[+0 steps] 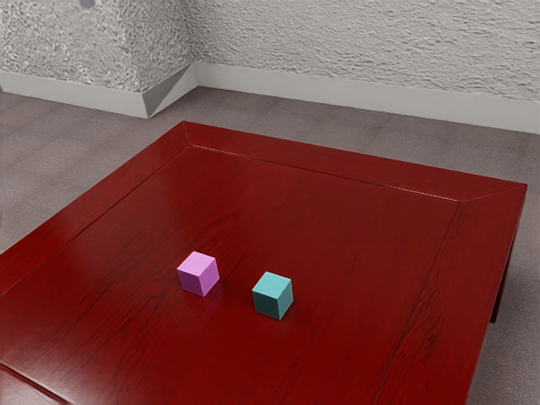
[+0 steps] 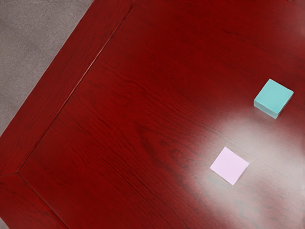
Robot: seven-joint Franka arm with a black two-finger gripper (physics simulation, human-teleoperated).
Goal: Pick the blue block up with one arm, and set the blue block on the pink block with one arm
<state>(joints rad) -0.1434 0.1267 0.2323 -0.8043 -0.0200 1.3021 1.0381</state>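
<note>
Two small blocks on a glossy dark-red wooden bench [image 1: 354, 211]: nearest, the teal-blue cubic block [image 1: 272, 294], flat on the wood, near the pink cubic block [image 1: 198, 272] at the exterior view's left, not touching. Beyond, grey floor [image 1: 422, 135], white textured wall [image 1: 380, 42]. Claw state: cannot tell.

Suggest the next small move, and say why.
Probably move over the blue block and start descending: it lies on the table beside the pink block, apart from it, nothing stacked yet, and the wrist view sees both from high up.

Block [image 1: 198, 273] near block [image 1: 272, 295] (on table [image 1: 337, 211])
</note>
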